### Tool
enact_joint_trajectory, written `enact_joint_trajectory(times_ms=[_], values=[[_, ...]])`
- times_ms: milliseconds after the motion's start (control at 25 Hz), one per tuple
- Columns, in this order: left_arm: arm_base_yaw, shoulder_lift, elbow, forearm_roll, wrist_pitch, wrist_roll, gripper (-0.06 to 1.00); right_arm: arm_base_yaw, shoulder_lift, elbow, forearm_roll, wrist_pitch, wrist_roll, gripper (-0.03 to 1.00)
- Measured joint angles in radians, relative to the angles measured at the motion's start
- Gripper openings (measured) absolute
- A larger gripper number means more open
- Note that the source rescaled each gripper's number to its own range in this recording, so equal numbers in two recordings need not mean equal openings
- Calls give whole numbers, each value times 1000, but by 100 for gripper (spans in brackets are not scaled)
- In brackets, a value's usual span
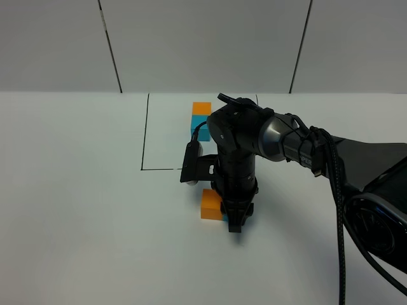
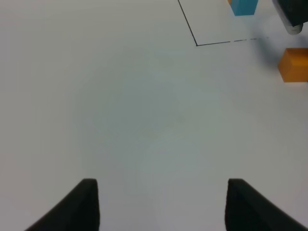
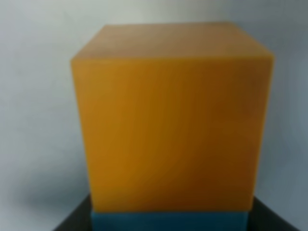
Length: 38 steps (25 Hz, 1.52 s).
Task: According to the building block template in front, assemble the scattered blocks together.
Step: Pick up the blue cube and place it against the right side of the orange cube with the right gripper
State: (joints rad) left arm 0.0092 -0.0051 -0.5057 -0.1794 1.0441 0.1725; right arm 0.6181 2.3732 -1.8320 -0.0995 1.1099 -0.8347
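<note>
The small matte cyan cube (image 3: pixel 168 220) is clasped between the closed-in fingers of the right pincer (image 1: pixel 233 221). The small matte orange cube (image 3: pixel 171 115) is seen touching it, just beyond the fingertips. The smaller orange-and-cyan template pair (image 1: pixel 201 117) is found farther beyond that pincer, inside a black outline (image 1: pixel 145 133) drawn on the white table (image 1: pixel 76 210). The left pincer (image 2: pixel 161 207) is spread wide, with nothing gripped.

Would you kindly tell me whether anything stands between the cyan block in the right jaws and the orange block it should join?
Nothing visible does. In the right wrist view the cyan block sits between the jaws of the right gripper, directly against the orange block, with no gap or object showing between them.
</note>
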Motion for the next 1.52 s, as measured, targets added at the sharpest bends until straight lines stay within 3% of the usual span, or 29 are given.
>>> enact_joint_trajectory(times_ms=[720,800,880,1040,1120,1520], values=[[0,0,0,0,0,0,23,0,0,0,11,9,-55,1],[0,0,0,0,0,0,23,0,-2,0,17,10,-55,11],[0,0,0,0,0,0,23,1,-10,1,38,11,-55,29],[0,0,0,0,0,0,23,5,-42,3,51,8,-34,79],[0,0,0,0,0,0,23,5,-74,3,53,8,14,97],[0,0,0,0,0,0,23,-17,-381,3,75,101,272,100]])
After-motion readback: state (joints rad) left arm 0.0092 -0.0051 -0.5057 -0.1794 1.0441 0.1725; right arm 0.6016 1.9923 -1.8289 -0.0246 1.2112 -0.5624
